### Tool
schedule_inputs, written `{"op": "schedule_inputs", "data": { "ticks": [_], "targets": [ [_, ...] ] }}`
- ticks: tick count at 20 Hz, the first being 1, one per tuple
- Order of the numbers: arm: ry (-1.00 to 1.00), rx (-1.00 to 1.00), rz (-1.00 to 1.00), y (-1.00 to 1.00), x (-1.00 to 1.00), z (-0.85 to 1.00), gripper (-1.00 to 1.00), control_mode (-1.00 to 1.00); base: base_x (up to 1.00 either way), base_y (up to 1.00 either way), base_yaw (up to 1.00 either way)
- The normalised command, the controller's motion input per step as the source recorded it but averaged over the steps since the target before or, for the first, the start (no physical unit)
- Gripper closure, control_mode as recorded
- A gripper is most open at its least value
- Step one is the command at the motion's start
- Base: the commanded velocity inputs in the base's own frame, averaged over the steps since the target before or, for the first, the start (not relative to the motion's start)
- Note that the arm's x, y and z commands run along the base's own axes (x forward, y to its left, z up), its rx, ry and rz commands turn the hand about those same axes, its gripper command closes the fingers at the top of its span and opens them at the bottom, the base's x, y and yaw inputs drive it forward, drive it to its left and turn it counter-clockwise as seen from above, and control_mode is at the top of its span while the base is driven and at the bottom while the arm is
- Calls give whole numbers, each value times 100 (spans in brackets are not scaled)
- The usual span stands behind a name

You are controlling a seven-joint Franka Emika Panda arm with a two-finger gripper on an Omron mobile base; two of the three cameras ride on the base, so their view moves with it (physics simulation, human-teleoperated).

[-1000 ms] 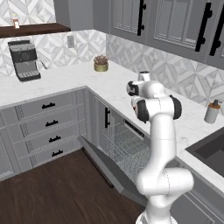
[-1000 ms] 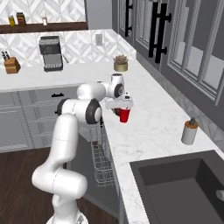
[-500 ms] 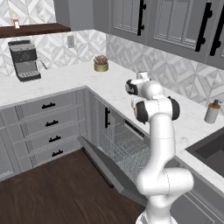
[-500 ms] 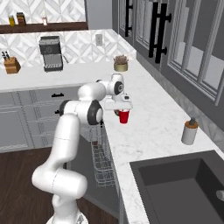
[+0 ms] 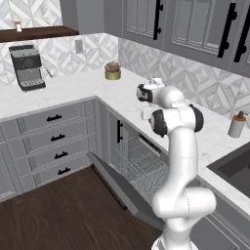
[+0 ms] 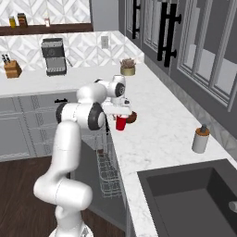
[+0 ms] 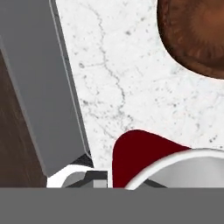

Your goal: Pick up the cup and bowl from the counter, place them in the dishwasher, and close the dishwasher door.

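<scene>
my gripper [image 6: 121, 114] hangs over the front part of the counter [image 6: 157, 134], and the red cup [image 6: 121, 123] sits in it, closed in my grasp and lifted clear of the marble. in the right base view the cup hangs just below my hand, close to the counter's front edge. from the camera on my hand i see the cup's [image 7: 144, 153] red side and its white rim right beneath me, with the veined white counter [image 7: 131, 78] below.

the brown bowl [image 6: 131, 117] rests on the counter just beside the cup, on the side toward the wall; in my hand view the bowl [image 7: 197, 35] fills the upper right corner, apart from the cup.

the dishwasher [image 5: 141, 166] stands open beneath the counter, its wire rack [image 5: 139, 168] showing. the dishwasher door [image 5: 122, 188] is lowered toward the wooden floor, tilted down and out from its bottom hinge.

further along the counter, a soap bottle [image 6: 200, 139] stands near the sink [image 6: 194, 199], well apart from my hand. a small plant pot [image 6: 127, 68] sits back by the wall, and a coffee machine [image 6: 53, 56] stands on the other run of the counter.
</scene>
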Motion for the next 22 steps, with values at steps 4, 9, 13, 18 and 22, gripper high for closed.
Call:
{"op": "schedule_inputs", "data": {
  "ticks": [4, 9, 13, 18, 22],
  "targets": [
    [-28, -1, 0, 96, -100, -1, 100, -100, 0, 0, 0],
    [-17, -13, 0, 100, -84, 3, 100, -100, 0, 0, 0],
    [-8, -5, -24, 62, 3, -4, 100, -100, 0, 0, 0],
    [-3, 7, -36, 21, 0, -8, 100, -100, 0, 0, 0],
    [6, 5, -36, 5, 12, -39, 100, -100, 0, 0, 0]
  ]
}}
